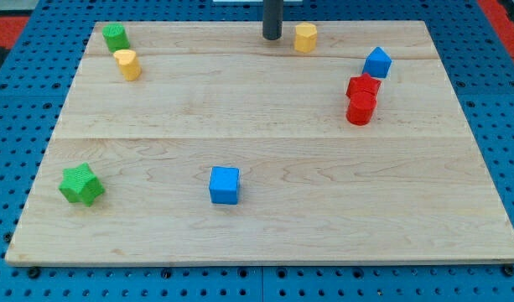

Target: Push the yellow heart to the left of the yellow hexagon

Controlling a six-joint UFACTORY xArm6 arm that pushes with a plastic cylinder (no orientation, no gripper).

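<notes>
The yellow hexagon (305,38) stands near the view's top edge, right of centre. The yellow heart (127,64) lies far off at the view's upper left, just below a green block (116,36). My tip (272,37) rests on the board at the view's top, a short gap to the left of the yellow hexagon and not touching it. The tip is far to the right of the yellow heart.
A blue block (377,62) sits at the view's upper right, with two red blocks (362,87) (360,109) touching just below it. A green star (81,184) lies at the lower left and a blue cube (225,185) at the lower middle. The wooden board (265,235) rests on a blue pegboard.
</notes>
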